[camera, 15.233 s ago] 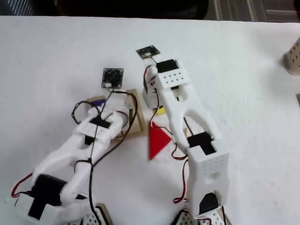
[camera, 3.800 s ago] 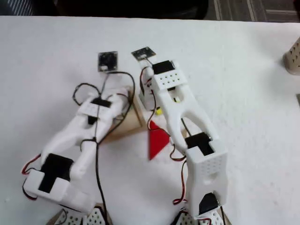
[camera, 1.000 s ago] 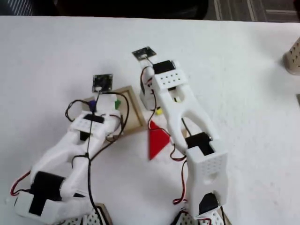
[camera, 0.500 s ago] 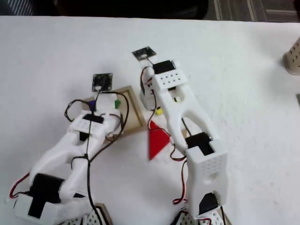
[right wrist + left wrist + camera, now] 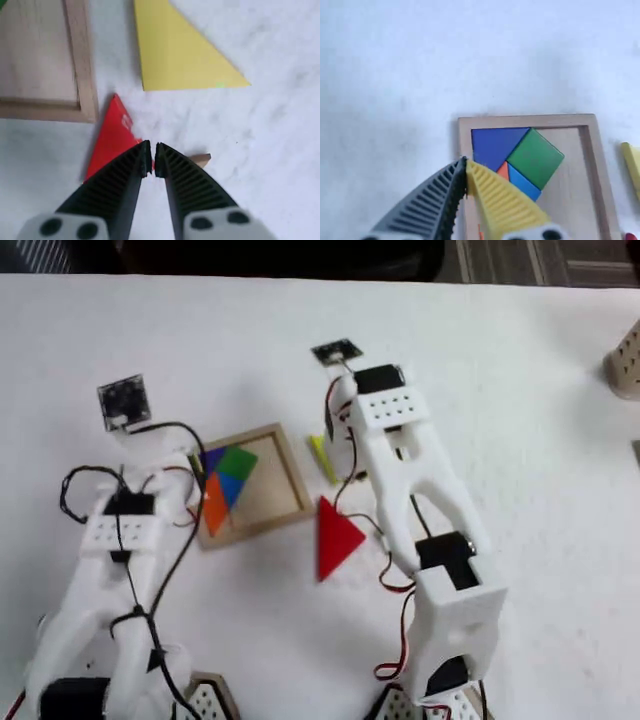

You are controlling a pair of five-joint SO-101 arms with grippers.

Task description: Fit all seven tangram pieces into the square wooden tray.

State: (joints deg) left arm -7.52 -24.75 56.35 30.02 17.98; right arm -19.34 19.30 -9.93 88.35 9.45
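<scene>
Left jaws, closed, have backed off the tray (image 5: 268, 485) — pieces (image 5: 238, 462) bared

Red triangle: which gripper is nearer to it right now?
Right. The right gripper is at the red triangle's edge; the left gripper is at the tray's far rim, the tray lying between it and the triangle.

A white, faintly mottled table (image 5: 520, 390) carries a square wooden tray with a raised rim (image 5: 260, 530), left of centre. A flat red triangle (image 5: 336, 538) lies just right of the tray's near right corner. A flat yellow triangle (image 5: 322, 458) lies just beyond it, beside the tray's right rim. A beige perforated object (image 5: 628, 362) sits at the far right edge.
</scene>
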